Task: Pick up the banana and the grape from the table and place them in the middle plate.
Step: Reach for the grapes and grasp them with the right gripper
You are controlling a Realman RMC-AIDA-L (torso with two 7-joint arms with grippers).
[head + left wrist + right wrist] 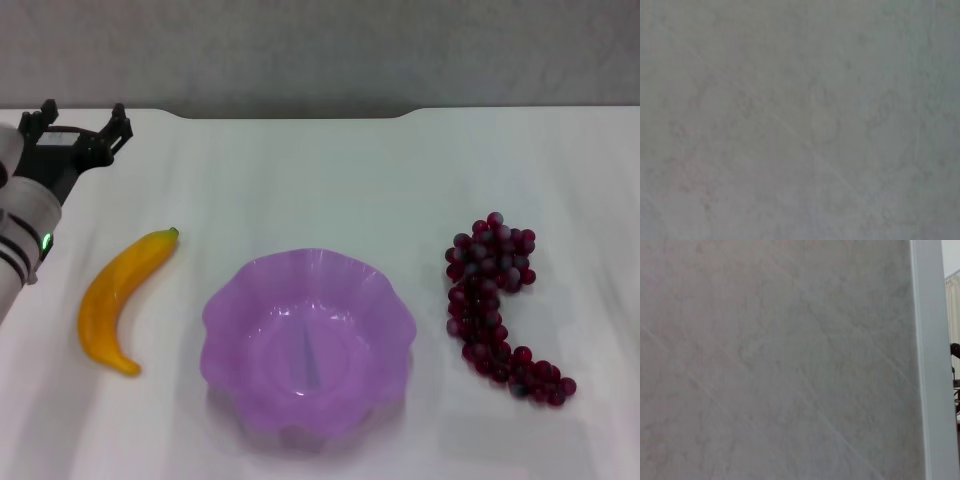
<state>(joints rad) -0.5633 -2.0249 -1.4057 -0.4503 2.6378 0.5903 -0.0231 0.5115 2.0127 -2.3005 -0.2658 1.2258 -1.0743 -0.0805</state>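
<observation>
**Fruit on table, plate empty**

Head view: left gripper (85, 118) hovers at the table's (300, 180) far left, fingers spread, holding nothing. Banana (118, 298) lies left of the middle plate (308, 345), grape (495, 300) right. Wrist views: only blank grey surface; right gripper unseen.

Orange-yellow banana (118, 300), purple plate (225, 320)

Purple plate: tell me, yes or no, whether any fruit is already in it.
No. The purple plate is empty, with the banana and the grape bunch on the table at either side.
</observation>
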